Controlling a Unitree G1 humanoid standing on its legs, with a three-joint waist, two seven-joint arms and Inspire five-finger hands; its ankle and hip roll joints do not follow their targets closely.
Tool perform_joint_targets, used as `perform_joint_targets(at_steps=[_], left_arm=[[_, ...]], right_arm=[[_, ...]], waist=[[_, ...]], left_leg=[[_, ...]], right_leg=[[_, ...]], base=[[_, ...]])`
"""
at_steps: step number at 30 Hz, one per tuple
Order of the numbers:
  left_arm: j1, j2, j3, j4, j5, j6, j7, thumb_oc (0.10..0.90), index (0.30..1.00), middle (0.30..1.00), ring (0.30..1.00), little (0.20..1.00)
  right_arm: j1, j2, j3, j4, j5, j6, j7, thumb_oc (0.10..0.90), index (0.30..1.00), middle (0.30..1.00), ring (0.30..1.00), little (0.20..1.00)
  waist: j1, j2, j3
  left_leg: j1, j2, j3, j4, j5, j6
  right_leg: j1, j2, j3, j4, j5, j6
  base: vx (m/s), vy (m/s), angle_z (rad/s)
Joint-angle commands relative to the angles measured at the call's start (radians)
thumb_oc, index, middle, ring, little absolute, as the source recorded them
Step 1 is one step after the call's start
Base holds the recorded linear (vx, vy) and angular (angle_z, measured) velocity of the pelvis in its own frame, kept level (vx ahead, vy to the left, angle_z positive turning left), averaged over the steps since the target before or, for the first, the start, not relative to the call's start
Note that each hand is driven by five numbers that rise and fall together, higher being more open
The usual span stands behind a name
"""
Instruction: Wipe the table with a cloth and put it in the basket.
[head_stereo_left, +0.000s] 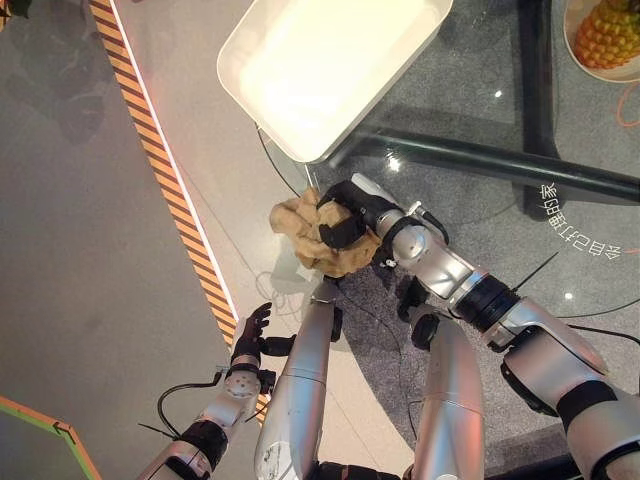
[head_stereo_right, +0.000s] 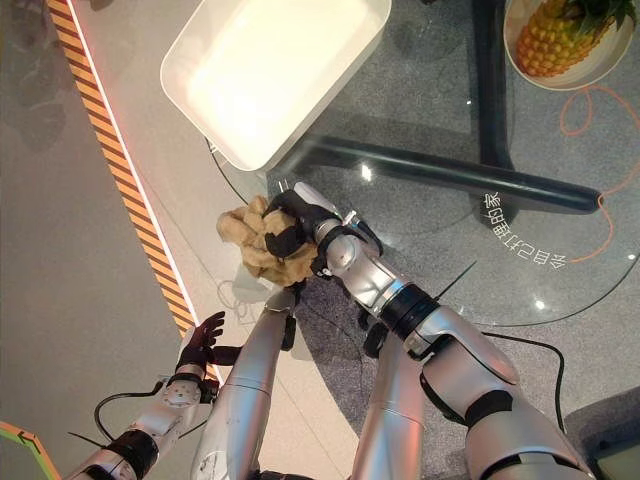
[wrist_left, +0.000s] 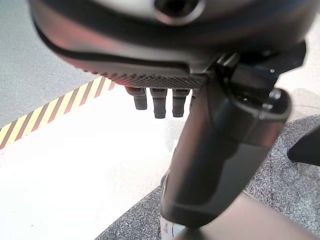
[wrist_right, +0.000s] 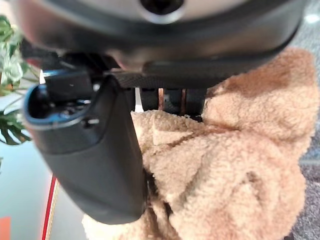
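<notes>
1. Right hand (head_stereo_left: 345, 218) grips a bunched tan cloth (head_stereo_left: 312, 237) at the glass table's (head_stereo_left: 470, 215) edge
2. White basket (head_stereo_left: 330, 65) sits at 12 o'clock from the cloth
3. Left hand (head_stereo_left: 250, 333), fingers relaxed and empty, hangs at 7 o'clock

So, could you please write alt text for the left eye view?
The right robot hand grips a crumpled tan cloth near the edge of a glass table, just below a white basket. The left robot hand hangs over the floor beside a striped line.
</notes>
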Motion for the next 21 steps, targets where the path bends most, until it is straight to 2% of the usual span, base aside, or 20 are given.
perform_joint_targets(at_steps=[1, 8, 15, 21], left_arm=[[0.043, -0.030, -0.044, -0.034, 0.019, 0.004, 0.020, 0.800, 0.900, 0.900, 0.900, 0.900], [0.039, -0.030, -0.046, -0.031, 0.018, 0.003, 0.027, 0.800, 0.900, 0.900, 0.900, 0.900], [0.043, -0.023, -0.047, -0.028, 0.005, 0.010, 0.026, 0.800, 0.900, 0.900, 0.900, 0.900], [0.061, -0.022, -0.036, -0.015, 0.000, -0.002, 0.029, 0.800, 0.900, 0.900, 0.900, 0.900]], right_arm=[[0.027, -0.001, -0.004, -0.043, -0.012, -0.046, -0.016, 0.100, 0.300, 0.300, 0.300, 0.200], [0.016, -0.042, -0.014, -0.017, -0.078, 0.003, -0.067, 0.100, 0.300, 0.300, 0.300, 0.200], [-0.005, -0.108, -0.054, 0.016, -0.033, -0.011, -0.162, 0.100, 0.300, 0.300, 0.300, 0.200], [-0.006, -0.158, -0.101, -0.020, -0.082, -0.022, -0.261, 0.100, 0.300, 0.300, 0.300, 0.200]], waist=[[0.003, 0.049, -0.016], [-0.005, 0.047, -0.016], [-0.012, 0.046, -0.016], [-0.025, 0.038, -0.016]], left_leg=[[0.017, -0.059, 0.152, 0.055, -0.100, 0.113], [0.019, -0.054, 0.155, 0.058, -0.103, 0.116], [0.016, -0.048, 0.156, 0.067, -0.111, 0.120], [0.023, -0.041, 0.160, 0.070, -0.118, 0.125]], right_leg=[[-0.016, 0.051, 0.011, -0.125, 0.123, 0.046], [-0.017, 0.053, 0.013, -0.125, 0.128, 0.046], [-0.026, 0.057, 0.018, -0.118, 0.134, 0.044], [-0.025, 0.064, 0.024, -0.106, 0.129, 0.044]], base=[[0.00, 0.000, 0.00], [0.00, 0.000, 0.00], [0.00, 0.000, 0.00], [0.00, 0.000, 0.00]])
